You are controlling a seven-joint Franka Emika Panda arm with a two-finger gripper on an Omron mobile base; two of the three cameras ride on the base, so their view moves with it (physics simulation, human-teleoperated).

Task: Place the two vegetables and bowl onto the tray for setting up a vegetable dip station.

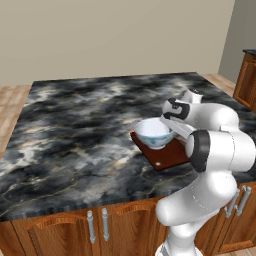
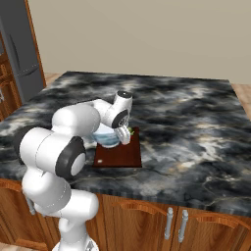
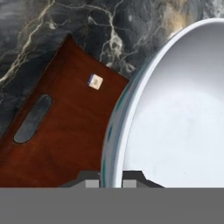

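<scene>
we see the bowl (image 1: 154,133), round and white with a pale blue tint and a faint blue pattern on its outer wall, its inside plain and bare. it sits over the far end of the tray (image 1: 167,154), a flat reddish-brown wooden board; whether the bowl's foot rests on the wood we cannot tell. in the hand view the bowl's rim (image 3: 114,131) runs between the two dark finger tips, so our hand (image 3: 113,177) is closed on the bowl's rim, one finger inside and one outside. beside the bowl in that view the tray (image 3: 61,131) shows a small pale label and a dark oval slot near its edge.

in the right base view a slip of green (image 2: 131,131) peeks out at the far right corner of the tray (image 2: 120,156), just beside the bowl (image 2: 109,138); it is too small for us to name it surely.

the tray lies on a dark marbled worktop (image 1: 75,130), near its front edge, with wooden cabinet doors below. a tall grey fridge (image 2: 19,54) stands well to the left of the worktop in the right base view.

our white arm reaches forward from the base, elbow bent, and the wrist turns down toward the bowl, hiding part of it.
</scene>
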